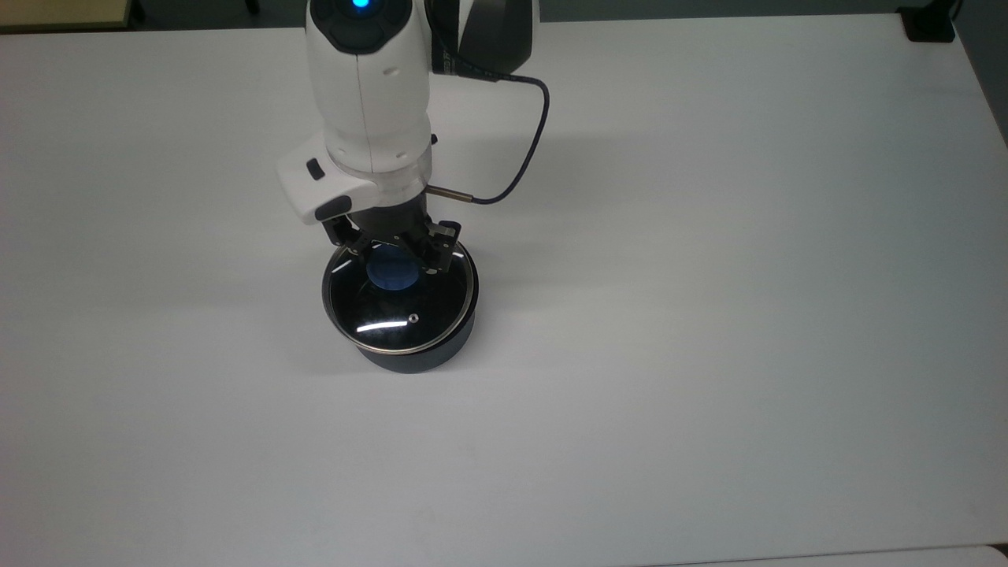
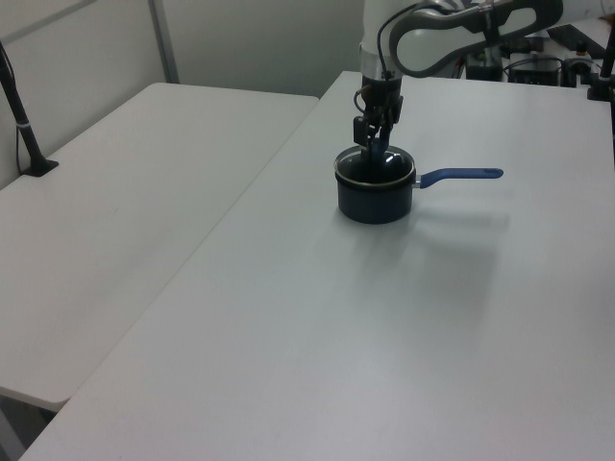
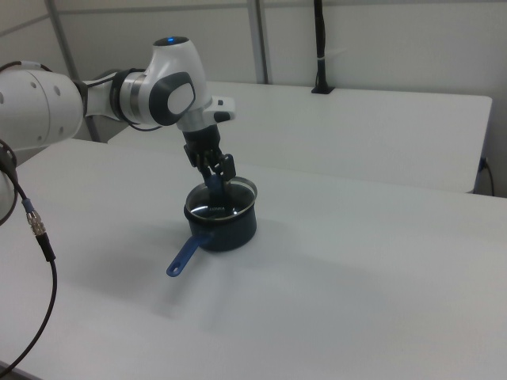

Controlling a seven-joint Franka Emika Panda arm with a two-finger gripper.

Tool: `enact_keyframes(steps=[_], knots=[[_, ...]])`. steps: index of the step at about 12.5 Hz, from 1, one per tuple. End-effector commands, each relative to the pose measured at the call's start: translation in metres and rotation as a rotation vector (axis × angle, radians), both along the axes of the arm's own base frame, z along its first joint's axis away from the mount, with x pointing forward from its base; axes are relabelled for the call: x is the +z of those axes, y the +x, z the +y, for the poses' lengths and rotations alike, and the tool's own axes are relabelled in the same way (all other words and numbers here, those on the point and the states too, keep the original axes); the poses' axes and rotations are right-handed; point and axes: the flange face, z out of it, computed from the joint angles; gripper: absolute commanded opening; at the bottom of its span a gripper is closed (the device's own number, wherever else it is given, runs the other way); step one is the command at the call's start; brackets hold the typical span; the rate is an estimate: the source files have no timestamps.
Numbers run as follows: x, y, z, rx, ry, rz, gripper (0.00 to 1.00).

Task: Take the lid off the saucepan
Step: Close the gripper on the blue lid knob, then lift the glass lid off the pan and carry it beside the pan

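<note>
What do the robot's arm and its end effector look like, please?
The arm has glossy white shells with dark grey joints and a glowing blue light on top. A thin dark cable loops from a metal plug at the wrist. The end effector is small, black and two-fingered.

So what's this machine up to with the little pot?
A white robot arm reaches down over a small dark saucepan on a white table. Its gripper is closed on the blue knob of the pan's glass lid. In the right view the lid is tilted, with one edge raised off the pan. The pan's blue handle sticks out to the side.
</note>
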Motion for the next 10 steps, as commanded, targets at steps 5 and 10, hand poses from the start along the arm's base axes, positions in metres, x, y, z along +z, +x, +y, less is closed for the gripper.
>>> enact_keyframes(steps=[5,10], knots=[[0.055,-0.018,-0.006,0.039,0.000,0.013,0.55],[0.079,-0.064,0.070,0.150,0.022,0.040,0.55]])
